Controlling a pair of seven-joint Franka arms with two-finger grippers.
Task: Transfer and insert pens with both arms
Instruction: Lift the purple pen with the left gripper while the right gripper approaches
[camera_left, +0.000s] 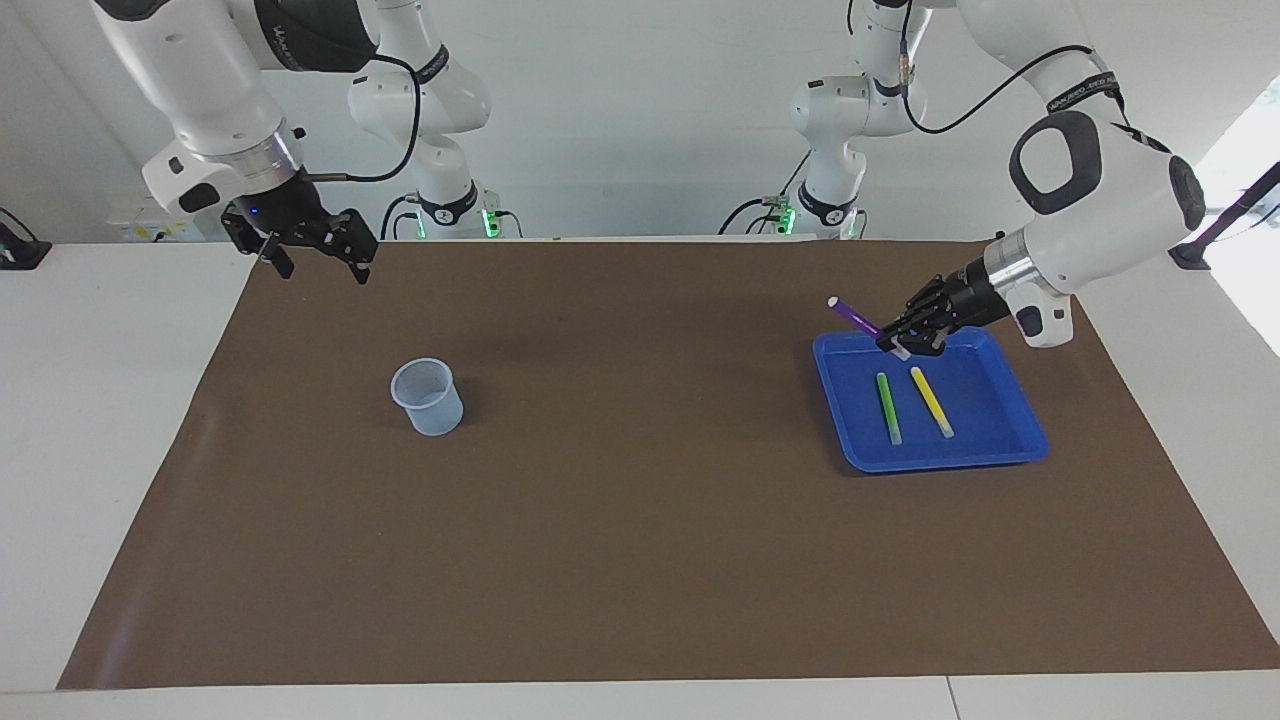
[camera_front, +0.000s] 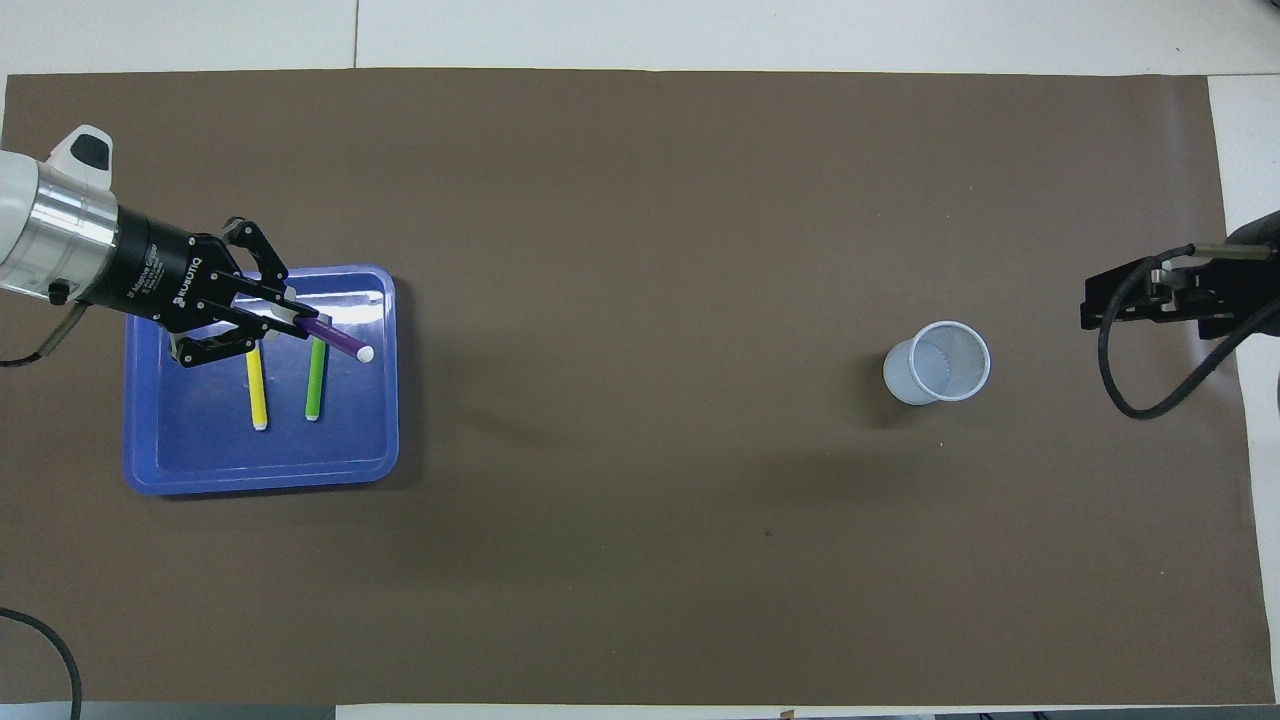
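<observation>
My left gripper (camera_left: 902, 345) (camera_front: 298, 322) hangs in the air over the blue tray (camera_left: 985, 405) (camera_front: 200, 450), shut on the purple pen (camera_left: 856, 316) (camera_front: 340, 340). It grips the pen at one end, and the pen's pale tip points toward the middle of the table. The green pen (camera_left: 887, 405) (camera_front: 316, 378) and the yellow pen (camera_left: 931, 401) (camera_front: 257, 385) lie side by side in the tray. My right gripper (camera_left: 320, 268) (camera_front: 1088, 300) waits open and holds nothing, over the brown mat's edge at the right arm's end.
A pale translucent cup (camera_left: 428, 397) (camera_front: 937, 362) stands upright on the brown mat (camera_left: 640, 520) toward the right arm's end. The bases of my own two white arms (camera_left: 440, 150) (camera_left: 830, 150), with green lights, stand at the robots' edge of the table.
</observation>
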